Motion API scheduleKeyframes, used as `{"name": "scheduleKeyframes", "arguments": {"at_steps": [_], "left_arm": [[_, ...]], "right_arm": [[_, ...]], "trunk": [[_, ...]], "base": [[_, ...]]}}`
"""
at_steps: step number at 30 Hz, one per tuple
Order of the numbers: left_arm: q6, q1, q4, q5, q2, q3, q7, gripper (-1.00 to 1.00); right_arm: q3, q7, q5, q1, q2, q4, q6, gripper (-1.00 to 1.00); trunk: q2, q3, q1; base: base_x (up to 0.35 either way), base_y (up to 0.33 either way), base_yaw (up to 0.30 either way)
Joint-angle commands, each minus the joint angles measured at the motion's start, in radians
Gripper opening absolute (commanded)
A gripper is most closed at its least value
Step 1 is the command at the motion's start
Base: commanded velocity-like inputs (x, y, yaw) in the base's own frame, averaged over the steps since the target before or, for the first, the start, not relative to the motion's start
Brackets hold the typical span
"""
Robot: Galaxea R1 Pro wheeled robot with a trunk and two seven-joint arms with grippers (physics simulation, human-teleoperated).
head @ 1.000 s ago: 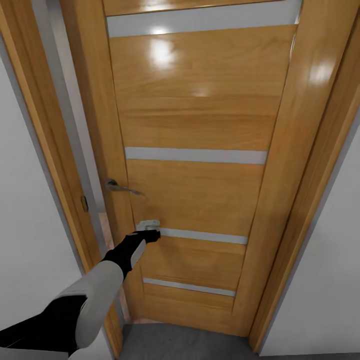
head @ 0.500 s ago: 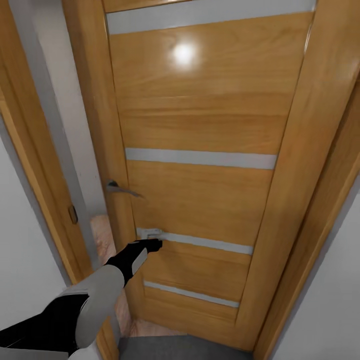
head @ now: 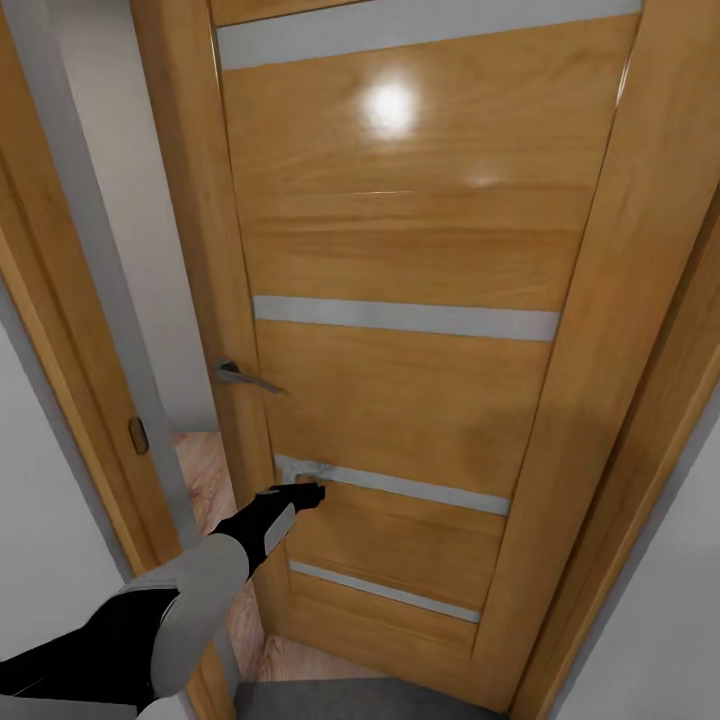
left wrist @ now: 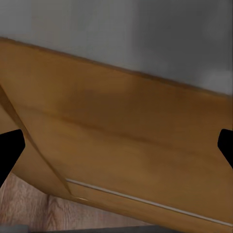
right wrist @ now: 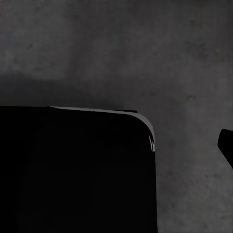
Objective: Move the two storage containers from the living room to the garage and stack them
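closest to the head camera, the robot's left arm (head: pixel 170 620), black with a pale grey forearm sleeve, reaches forward from the lower left. at its end the left gripper (head: pixel 305 492) presses its dark tip against a wooden door (head: pixel 400 250), just below a pale grey strip (head: pixel 400 485) set across the door's lower half. from the left wrist camera, the two black fingertips (left wrist: pixel 9 150) sit at opposite edges of the picture, spread wide with nothing held between them, and the honey-coloured door panel lies flat across the gap, very close. under the robot, a band of dark grey concrete floor (head: pixel 360 700) runs up to the threshold; this rough, speckled surface is the garage floor, and the right wrist camera shows it too, behind a large black rounded body. one black fingertip of the right gripper (right wrist: pixel 227 145) shows at that picture's edge, and whether it is spread or closed cannot be told. farther on, the door stands ajar, with a curved metal lever handle (head: pixel 245 377) on its left side. through the gap between door and wooden frame (head: pixel 70 330), light wood-plank flooring (head: pixel 205 470) and a pale wall lie beyond.
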Motion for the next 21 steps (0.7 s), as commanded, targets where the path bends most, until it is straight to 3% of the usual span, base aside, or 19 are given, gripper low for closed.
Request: {"name": "scheduleKeyframes", "arguments": {"at_steps": [1,12,21], "left_arm": [[0.004,0.000,-0.001,-0.005,-0.001,0.007,0.001,1.00],[0.004,0.000,0.001,-0.010,-0.001,0.006,0.001,1.00],[0.001,0.000,0.002,-0.010,-0.001,0.006,0.001,1.00]], "right_arm": [[-0.001,0.002,0.001,0.000,0.000,0.001,-0.004,1.00],[-0.001,0.002,0.000,0.000,0.000,0.000,-0.004,1.00],[-0.002,0.002,-0.001,-0.001,0.000,0.000,-0.004,1.00]], "trunk": [[-0.001,-0.001,0.000],[-0.001,-0.001,0.000],[-0.001,-0.001,0.000]], "base": [[0.000,0.000,0.000],[0.258,0.000,0.000],[0.047,0.000,0.000]]}}
